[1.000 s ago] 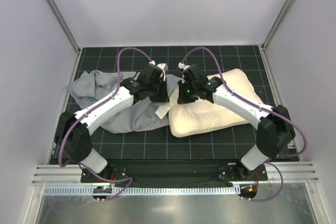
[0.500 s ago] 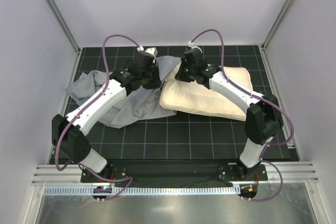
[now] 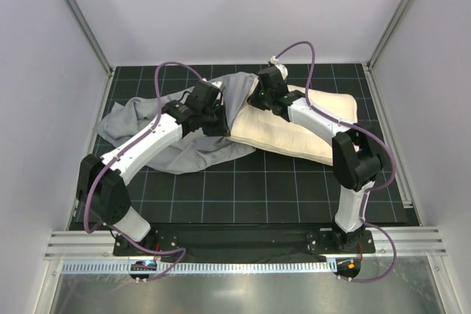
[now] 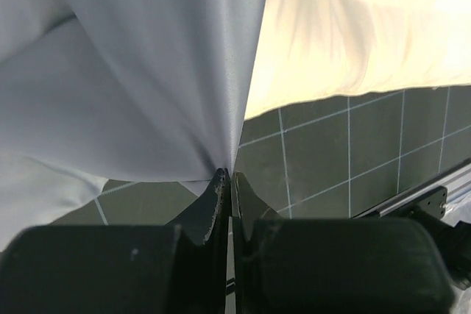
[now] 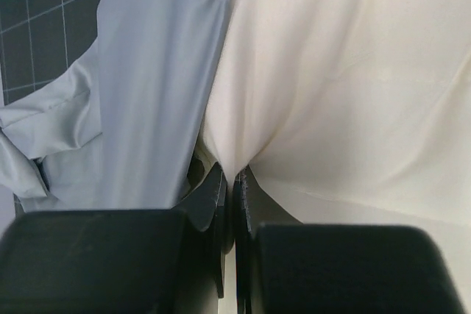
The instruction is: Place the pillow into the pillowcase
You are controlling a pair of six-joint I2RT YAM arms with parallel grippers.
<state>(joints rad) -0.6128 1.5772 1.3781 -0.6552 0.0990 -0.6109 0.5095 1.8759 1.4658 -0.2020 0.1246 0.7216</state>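
The dark gridded table (image 3: 294, 189) carried the blue-grey pillowcase (image 3: 191, 156), crumpled on its left half and touching the cream pillow (image 3: 272, 136), which lay right of centre. The left gripper (image 4: 227, 178) was pinched tight on a pillowcase fold. The right gripper (image 5: 228, 174) was clamped on a pucker of the pillow.

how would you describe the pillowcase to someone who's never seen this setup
On the black gridded table mat, look at the left half, under the left arm. The limp, wrinkly blue-grey fabric pillowcase sprawls there, its right edge meeting the cream rectangular pillow; unlike that plump pillow, it is flat, thin and grey.
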